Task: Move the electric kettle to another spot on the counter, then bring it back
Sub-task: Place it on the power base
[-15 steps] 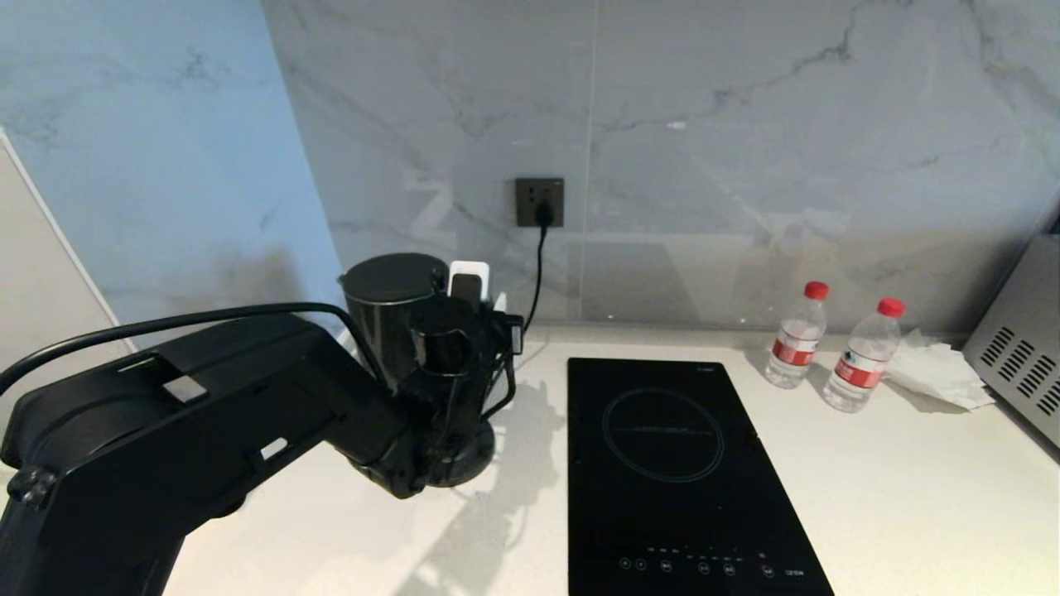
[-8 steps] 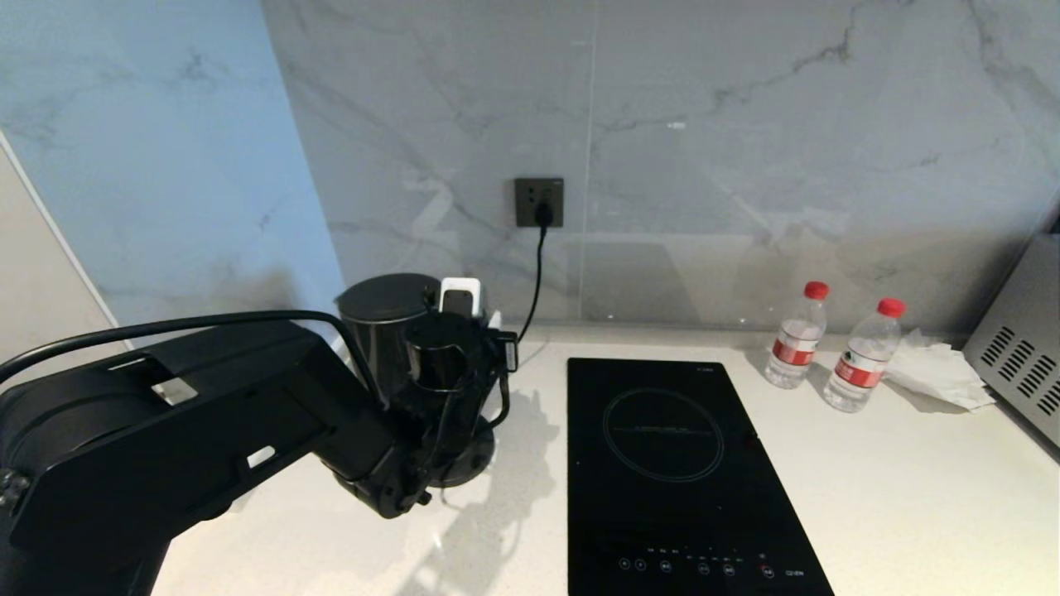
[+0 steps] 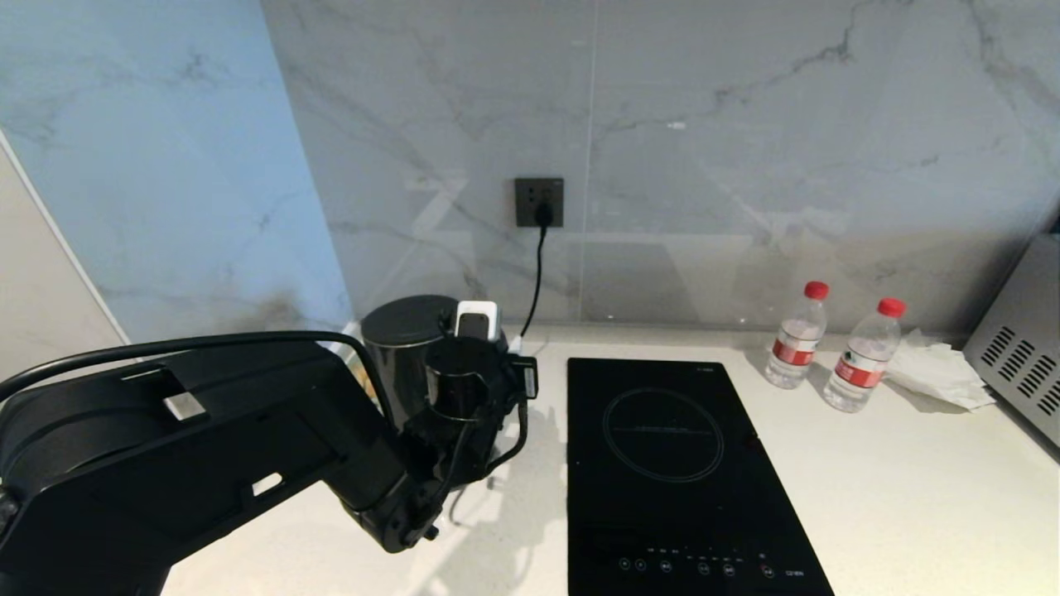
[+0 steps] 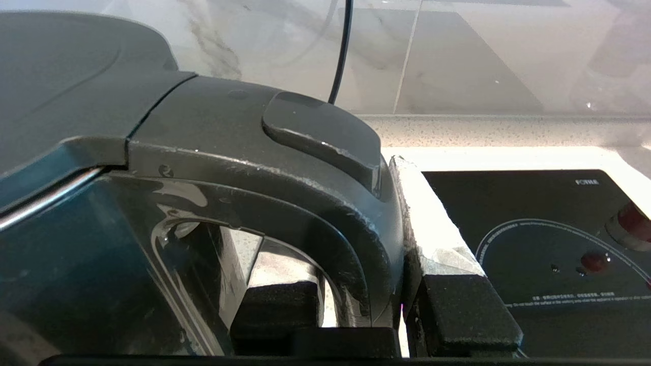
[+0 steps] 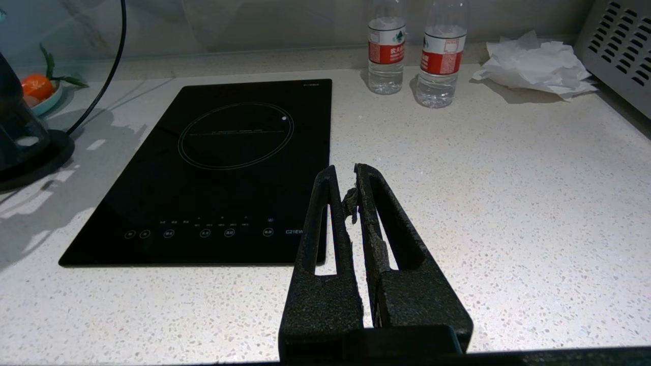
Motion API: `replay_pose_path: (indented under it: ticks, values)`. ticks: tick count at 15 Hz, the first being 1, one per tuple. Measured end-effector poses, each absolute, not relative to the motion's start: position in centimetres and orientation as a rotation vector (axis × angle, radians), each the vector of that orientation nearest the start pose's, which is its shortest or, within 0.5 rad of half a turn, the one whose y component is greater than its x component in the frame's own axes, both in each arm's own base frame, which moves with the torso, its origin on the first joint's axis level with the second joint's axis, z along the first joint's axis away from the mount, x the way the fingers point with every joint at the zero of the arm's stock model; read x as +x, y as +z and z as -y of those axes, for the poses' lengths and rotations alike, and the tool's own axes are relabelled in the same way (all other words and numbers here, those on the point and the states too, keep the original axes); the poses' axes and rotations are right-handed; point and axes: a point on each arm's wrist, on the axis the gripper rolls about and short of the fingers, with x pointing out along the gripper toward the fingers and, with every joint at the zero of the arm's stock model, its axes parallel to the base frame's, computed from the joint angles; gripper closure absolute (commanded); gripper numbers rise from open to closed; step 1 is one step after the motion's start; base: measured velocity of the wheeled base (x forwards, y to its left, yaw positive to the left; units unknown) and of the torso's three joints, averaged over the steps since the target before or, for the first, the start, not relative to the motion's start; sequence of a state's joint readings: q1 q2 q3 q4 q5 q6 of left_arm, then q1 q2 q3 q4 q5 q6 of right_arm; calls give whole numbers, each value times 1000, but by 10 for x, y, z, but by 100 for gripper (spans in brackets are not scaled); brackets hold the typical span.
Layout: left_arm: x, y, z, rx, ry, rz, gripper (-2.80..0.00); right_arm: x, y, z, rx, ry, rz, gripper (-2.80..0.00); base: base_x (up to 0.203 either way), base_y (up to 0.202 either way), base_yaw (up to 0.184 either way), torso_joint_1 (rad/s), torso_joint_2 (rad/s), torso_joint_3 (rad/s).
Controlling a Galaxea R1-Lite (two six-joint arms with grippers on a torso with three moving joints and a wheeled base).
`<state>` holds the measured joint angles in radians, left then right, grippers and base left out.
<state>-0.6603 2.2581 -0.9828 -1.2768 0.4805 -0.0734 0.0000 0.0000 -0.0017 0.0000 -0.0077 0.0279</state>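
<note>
Clamped on the loop handle point(image 4: 325, 223) of the electric kettle point(image 3: 406, 348), the left gripper point(image 4: 366, 315) has one finger inside the loop and the other pressed against the handle's outer side, as the left wrist view shows. In the head view the kettle stands at the far left of the counter point(image 3: 894, 488), just left of the black induction hob point(image 3: 671, 463), with the left arm's wrist in front of it; the round base disc point(image 5: 30, 157) shows only in the right wrist view, and whether the kettle sits on it or hangs just above I cannot tell. My reading is that the carrying step is in hand, though these views do not settle whether this is the outward move or the return. The next move calls for keeping the jug upright, holding the grip firm on the handle, and steering clear of the black power cord point(image 3: 537, 273) that runs from the wall socket point(image 3: 539, 201) down behind the kettle. The right gripper point(image 5: 348, 198) is parked with its fingers pressed together, raised well above the near counter beside the hob. The worktop is white speckled stone against a grey-veined marble wall. Two water bottles with red caps point(image 3: 795, 335) stand far right, next to crumpled white tissue point(image 3: 936, 368) and a vented metal appliance point(image 3: 1019, 356); a small dish with an orange fruit point(image 5: 38, 89) sits at the far left.
</note>
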Motion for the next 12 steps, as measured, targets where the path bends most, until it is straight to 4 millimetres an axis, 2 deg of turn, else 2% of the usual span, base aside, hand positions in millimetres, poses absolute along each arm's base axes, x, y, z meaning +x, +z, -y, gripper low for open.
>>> replay_pose_path:
  ticks: [4,12]
  values:
    - [326,82,255,-72,-189,-15,0,-23,76,0,27,-8,2,0,0,0,0,0,0,0]
    - [335,79,263,-78,-190,-3,0,-23,76,0,27,-8,2,0,0,0,0,0,0,0]
